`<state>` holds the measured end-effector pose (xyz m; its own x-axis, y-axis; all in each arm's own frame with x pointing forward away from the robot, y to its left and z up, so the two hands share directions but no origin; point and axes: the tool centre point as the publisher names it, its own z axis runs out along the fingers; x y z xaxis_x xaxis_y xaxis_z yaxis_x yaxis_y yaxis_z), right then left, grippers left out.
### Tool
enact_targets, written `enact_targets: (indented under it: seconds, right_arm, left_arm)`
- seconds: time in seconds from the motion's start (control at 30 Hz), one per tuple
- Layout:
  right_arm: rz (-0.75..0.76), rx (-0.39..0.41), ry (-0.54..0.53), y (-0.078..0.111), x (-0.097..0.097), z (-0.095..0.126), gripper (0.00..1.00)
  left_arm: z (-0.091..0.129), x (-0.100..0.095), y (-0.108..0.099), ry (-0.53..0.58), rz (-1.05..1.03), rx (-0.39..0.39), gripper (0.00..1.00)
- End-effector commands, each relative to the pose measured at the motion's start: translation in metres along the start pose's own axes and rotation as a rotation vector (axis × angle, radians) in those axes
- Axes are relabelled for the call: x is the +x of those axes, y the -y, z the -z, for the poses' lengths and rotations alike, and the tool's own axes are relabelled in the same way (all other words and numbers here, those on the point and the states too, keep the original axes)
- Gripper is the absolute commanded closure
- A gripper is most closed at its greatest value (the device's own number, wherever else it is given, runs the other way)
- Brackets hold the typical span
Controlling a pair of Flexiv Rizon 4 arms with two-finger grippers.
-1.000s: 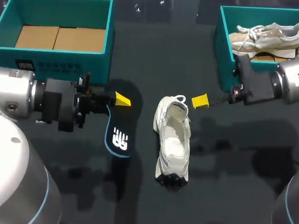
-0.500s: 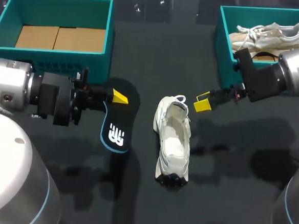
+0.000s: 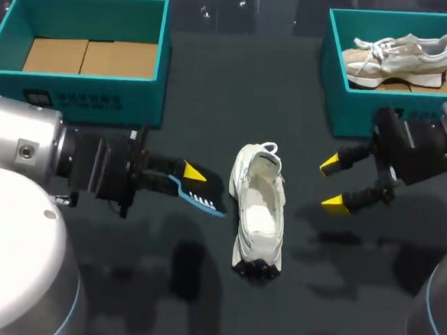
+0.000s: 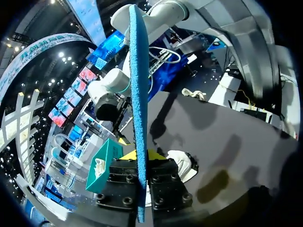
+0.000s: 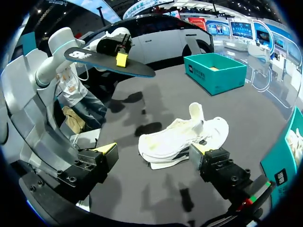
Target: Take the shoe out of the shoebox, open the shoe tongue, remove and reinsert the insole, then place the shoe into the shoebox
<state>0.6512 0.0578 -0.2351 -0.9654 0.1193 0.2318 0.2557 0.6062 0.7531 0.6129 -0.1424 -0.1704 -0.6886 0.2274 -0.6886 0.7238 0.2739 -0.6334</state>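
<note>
At centre frame in the head view, a white mesh sneaker [image 3: 258, 216] lies lengthwise on the dark surface [image 3: 198, 304]. Just left of it, the left end effector [image 3: 192, 177] is clamped on a black insole with a blue rim [image 3: 204, 198], held clear of the surface. At right, the right end effector [image 3: 332, 184] hangs spread wide, holding nothing. In the left wrist view the insole stands edge-on between the fingers. In the right wrist view the sneaker lies just ahead of the parted fingers.

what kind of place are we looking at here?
Likely a two-arm robot bench for shoe-packing trials: a dark table with a teal left box and right box, a white shoe lying between the arms, and the left tool gripping an insole.
</note>
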Motion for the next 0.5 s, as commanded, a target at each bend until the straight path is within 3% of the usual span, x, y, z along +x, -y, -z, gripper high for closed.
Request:
enact_targets:
  seconds: [0.03, 0.3, 0.5]
  right_arm:
    - [0.009, 0.068, 0.003, -0.002, 0.004, -0.005, 0.0]
    - [0.009, 0.068, 0.003, -0.002, 0.004, -0.005, 0.0]
    - [0.129, 0.177, 0.045, 0.006, 0.0, -0.035, 0.0]
  left_arm:
    - [-0.002, 0.003, 0.001, -0.014, 0.011, -0.007, 1.0]
    - [-0.002, 0.003, 0.001, -0.014, 0.011, -0.007, 1.0]
    - [-0.013, 0.018, 0.004, -0.007, 0.05, -0.017, 1.0]
